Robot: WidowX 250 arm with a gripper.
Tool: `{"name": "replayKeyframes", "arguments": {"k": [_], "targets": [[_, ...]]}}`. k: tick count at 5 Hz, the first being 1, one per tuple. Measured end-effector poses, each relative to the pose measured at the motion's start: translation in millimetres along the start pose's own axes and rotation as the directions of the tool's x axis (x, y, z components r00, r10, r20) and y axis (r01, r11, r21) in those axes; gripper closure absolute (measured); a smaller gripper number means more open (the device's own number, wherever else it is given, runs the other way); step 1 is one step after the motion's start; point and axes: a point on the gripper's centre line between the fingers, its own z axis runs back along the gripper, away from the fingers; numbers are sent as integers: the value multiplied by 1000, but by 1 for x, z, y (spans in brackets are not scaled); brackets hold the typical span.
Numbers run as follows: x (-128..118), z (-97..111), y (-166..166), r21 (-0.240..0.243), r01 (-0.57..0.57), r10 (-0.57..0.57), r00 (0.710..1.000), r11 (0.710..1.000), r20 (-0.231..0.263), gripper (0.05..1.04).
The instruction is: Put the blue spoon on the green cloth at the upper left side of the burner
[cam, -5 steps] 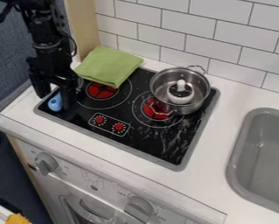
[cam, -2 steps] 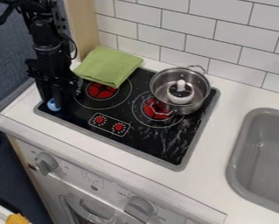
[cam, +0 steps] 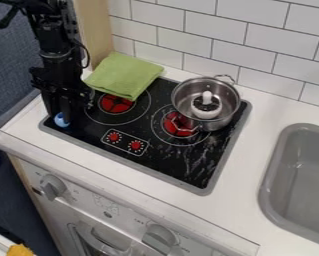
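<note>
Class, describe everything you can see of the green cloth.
The green cloth looks like soft fabric, folded into a roughly four-sided pad with slightly rounded corners and a layered edge. It lies flat, its near part over the back left of the black cooktop, the rest on the white counter, close to the wooden panel. Nothing rests on it.

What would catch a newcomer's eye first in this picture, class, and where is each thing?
The bright green cloth stands out, lying folded at the cooktop's upper left. Next come the red burner centres on the black cooktop, with a shiny metal pot at its upper right. At the left, the black pincer hangs down over the blue spoon.
</note>
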Motion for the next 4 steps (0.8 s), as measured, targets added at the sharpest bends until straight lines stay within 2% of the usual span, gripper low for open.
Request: {"name": "replayKeyframes", "arguments": {"k": [1, 2, 3, 4], "targets": [[-2, 29, -6, -6, -9, 9, 999, 1000, -32, 842], [6, 60, -8, -34, -48, 48, 999, 998, 3, 993], [28, 61, -7, -74, -53, 54, 998, 996, 16, 1007], [32, 57, -17, -82, -40, 39, 999, 996, -9, 859]]}}
